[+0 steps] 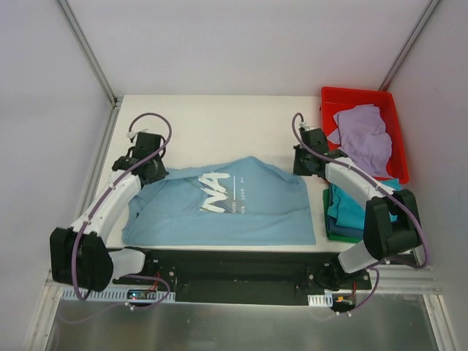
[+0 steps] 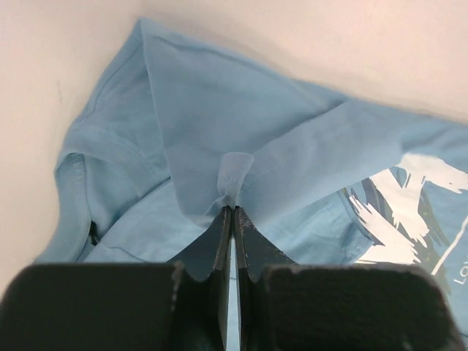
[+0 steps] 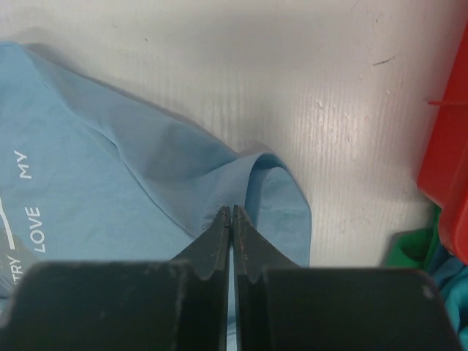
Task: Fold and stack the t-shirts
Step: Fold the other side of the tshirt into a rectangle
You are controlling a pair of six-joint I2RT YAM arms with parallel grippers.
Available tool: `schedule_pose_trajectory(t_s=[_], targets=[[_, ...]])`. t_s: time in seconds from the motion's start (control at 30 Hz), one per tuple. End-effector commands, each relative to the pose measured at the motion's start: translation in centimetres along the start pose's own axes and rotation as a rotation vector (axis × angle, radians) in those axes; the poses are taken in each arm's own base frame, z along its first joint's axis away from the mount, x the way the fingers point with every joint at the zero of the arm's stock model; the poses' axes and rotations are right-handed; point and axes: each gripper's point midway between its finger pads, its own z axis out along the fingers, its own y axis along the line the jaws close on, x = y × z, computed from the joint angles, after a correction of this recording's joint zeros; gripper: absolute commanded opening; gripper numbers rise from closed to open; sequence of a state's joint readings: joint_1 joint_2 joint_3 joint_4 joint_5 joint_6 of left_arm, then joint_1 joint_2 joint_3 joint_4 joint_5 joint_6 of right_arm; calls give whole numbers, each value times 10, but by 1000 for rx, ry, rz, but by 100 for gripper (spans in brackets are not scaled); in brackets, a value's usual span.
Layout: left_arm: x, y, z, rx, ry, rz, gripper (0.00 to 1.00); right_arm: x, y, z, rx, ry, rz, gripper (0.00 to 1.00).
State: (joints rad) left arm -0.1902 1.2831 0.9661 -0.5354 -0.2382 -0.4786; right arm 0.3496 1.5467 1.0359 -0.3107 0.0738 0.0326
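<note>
- The left claw (image 2: 232, 210) is pressed together on a small nub of the light blue t-shirt (image 1: 234, 212), at its far left corner by a sleeve. So shallow a pinch probably takes few layers, which suits lifting that edge and carrying it over.
- The shirt lies spread on the white counter (image 1: 219, 124) between the arms, lettering up, its near hem flat towards the bases. This is likely so the far half can fold down onto it.
- The right claw (image 3: 232, 212) pinches a raised fold at the shirt's far right corner, matching the left so the edge would rise evenly.
- A stack of teal, blue and dark green tees (image 1: 342, 212) sits at the counter's near right, out of the folding area yet close for stacking.
- The lavender tee (image 1: 363, 135) lies crumpled in the red bin (image 1: 330, 99), apparently awaiting its turn.
</note>
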Motion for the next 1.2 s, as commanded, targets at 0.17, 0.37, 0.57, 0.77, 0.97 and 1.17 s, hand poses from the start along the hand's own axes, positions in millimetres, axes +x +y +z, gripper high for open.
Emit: schedule_pose_trajectory(t_s=[0.17, 0.37, 0.57, 0.77, 0.97, 1.17], targets=[[3, 29, -32, -23, -178, -144, 0, 6, -6, -31, -2, -55, -3, 0], [2, 43, -46, -26, -261, -194, 0, 11, -14, -38, 27, -53, -5, 0], [9, 63, -52, -71, -329, -264, 0, 17, -33, -47, 104, -65, -7, 0], [5, 74, -55, -123, -372, -294, 0, 24, -27, -52, 54, -49, -13, 0], [-5, 77, -63, -136, -405, -331, 0, 28, -30, -59, 53, -43, -9, 0], [12, 86, -53, -162, -383, -346, 0, 38, -28, -58, 36, -16, -12, 0]])
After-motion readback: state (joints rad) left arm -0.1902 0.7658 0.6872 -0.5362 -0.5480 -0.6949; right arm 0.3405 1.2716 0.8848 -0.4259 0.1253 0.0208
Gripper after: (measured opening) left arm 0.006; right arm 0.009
